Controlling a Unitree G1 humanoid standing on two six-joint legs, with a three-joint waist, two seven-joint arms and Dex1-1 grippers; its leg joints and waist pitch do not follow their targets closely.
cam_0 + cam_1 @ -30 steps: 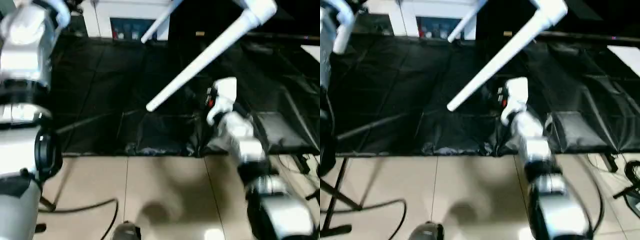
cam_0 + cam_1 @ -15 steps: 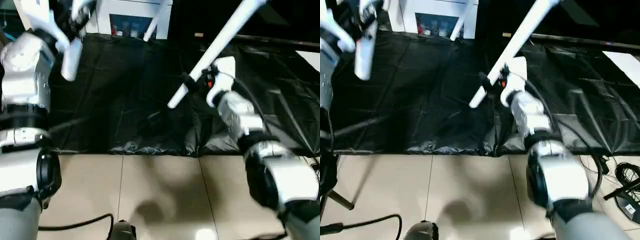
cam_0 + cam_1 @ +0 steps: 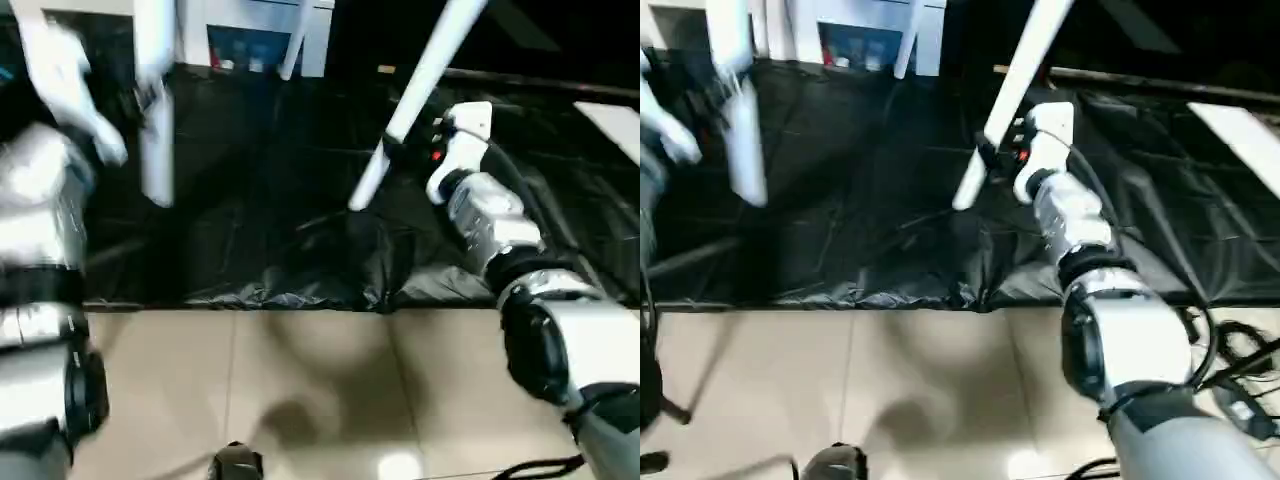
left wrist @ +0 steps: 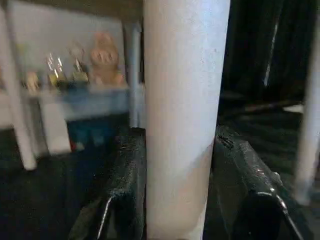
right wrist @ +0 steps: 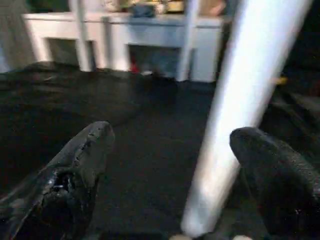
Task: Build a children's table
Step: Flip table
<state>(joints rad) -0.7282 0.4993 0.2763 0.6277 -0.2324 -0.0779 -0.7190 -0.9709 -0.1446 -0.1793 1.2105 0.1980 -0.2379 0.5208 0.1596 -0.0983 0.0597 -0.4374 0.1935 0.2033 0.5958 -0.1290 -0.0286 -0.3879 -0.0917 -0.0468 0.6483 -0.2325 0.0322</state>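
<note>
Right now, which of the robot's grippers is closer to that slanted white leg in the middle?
The right. The right gripper sits against the slanted leg, near its lower end, while the left gripper is well off to the left, clamped on another, upright leg.

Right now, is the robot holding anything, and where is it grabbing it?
The left gripper clamps one white leg near its lower end. The right gripper is open around another leg.

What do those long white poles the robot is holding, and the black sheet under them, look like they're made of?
The legs look like smooth, matte white plastic tubes: uniform colour, soft sheen, though painted metal can't be excluded. The black sheet looks like thin plastic film or tarp: glossy, creased, and bunched at its edge.
</note>
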